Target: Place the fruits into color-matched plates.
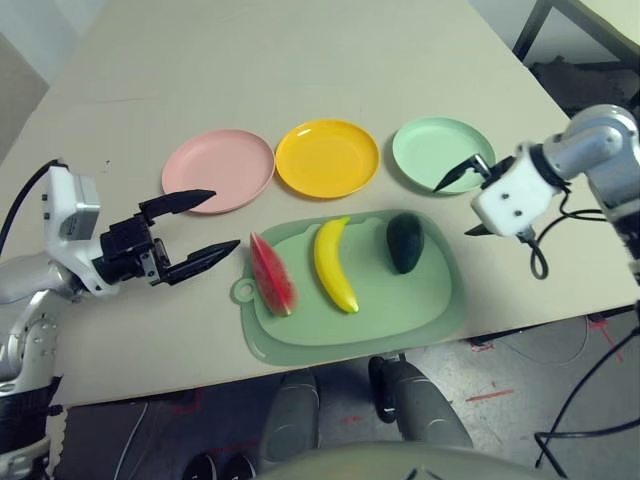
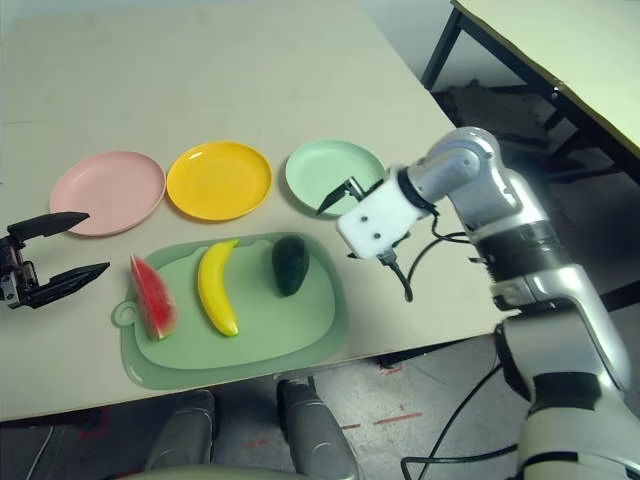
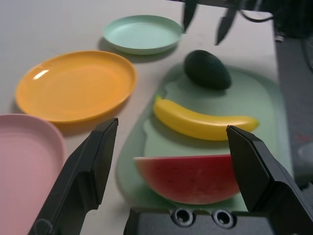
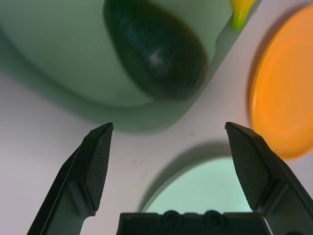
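Three plates stand in a row at the back: pink plate (image 1: 218, 170), yellow plate (image 1: 327, 157), mint green plate (image 1: 443, 154). In front of them, on a pale green mat (image 1: 430, 300), lie the watermelon wedge (image 1: 272, 274), the banana (image 1: 335, 264) and the dark avocado (image 1: 404, 242), left to right. My left gripper (image 1: 222, 220) is open, just left of the watermelon, near the pink plate's front edge, holding nothing. My right gripper (image 1: 452, 210) is open and empty at the green plate's front rim, right of the avocado (image 4: 156, 49).
The table's right edge runs close behind my right arm, with floor and a black table leg (image 1: 530, 30) beyond. The mat's front edge lies near the table's front edge. Bare tabletop stretches behind the plates and left of the pink one.
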You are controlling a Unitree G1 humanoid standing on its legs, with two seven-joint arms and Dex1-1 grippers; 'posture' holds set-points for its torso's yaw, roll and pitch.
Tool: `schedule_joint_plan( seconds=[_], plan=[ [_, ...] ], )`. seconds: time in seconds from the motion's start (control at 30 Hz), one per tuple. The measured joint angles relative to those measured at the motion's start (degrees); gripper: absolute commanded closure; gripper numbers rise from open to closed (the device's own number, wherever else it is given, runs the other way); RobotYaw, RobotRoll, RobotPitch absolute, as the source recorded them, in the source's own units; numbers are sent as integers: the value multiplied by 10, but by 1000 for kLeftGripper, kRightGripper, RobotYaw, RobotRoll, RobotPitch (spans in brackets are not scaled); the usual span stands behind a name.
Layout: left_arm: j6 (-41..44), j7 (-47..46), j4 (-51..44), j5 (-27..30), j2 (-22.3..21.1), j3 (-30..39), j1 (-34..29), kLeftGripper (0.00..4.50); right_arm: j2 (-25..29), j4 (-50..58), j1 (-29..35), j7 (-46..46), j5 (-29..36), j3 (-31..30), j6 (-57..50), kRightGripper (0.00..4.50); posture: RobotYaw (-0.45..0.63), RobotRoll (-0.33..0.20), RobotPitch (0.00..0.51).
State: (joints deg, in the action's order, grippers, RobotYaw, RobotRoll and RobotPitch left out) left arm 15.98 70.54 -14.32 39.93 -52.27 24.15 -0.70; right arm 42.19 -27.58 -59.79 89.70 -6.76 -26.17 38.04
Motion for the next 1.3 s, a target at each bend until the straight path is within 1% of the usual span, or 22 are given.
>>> schedule_joint_plan(
  seconds=[0.1,0.27,0.4,0.5,0.67,0.97,1.3],
  plan=[
    [7,11,-20,3,-10,-13,1,0,-14,0,-2,8,0,-5,6,31,73,0,210],
    [16,20,-33,-24,-42,-54,9,0,-30,-11,-4,16,-3,-16,14,31,60,0,212],
    [53,14,-39,-26,-70,-74,57,0,-31,-17,-6,21,-4,-29,18,31,55,0,214],
    [68,12,-41,-25,-72,-91,84,0,-29,-16,-6,22,-3,-45,19,31,54,0,213],
    [81,12,-45,-23,-72,-100,105,0,-28,-12,-4,22,-4,-62,23,31,54,0,211],
    [100,13,-49,-21,-72,-123,117,0,-47,-20,-4,16,-27,-65,25,31,59,0,212],
    [102,15,-50,-24,-72,-133,120,0,-49,-11,8,22,-23,-71,19,31,61,0,202]
  ],
)
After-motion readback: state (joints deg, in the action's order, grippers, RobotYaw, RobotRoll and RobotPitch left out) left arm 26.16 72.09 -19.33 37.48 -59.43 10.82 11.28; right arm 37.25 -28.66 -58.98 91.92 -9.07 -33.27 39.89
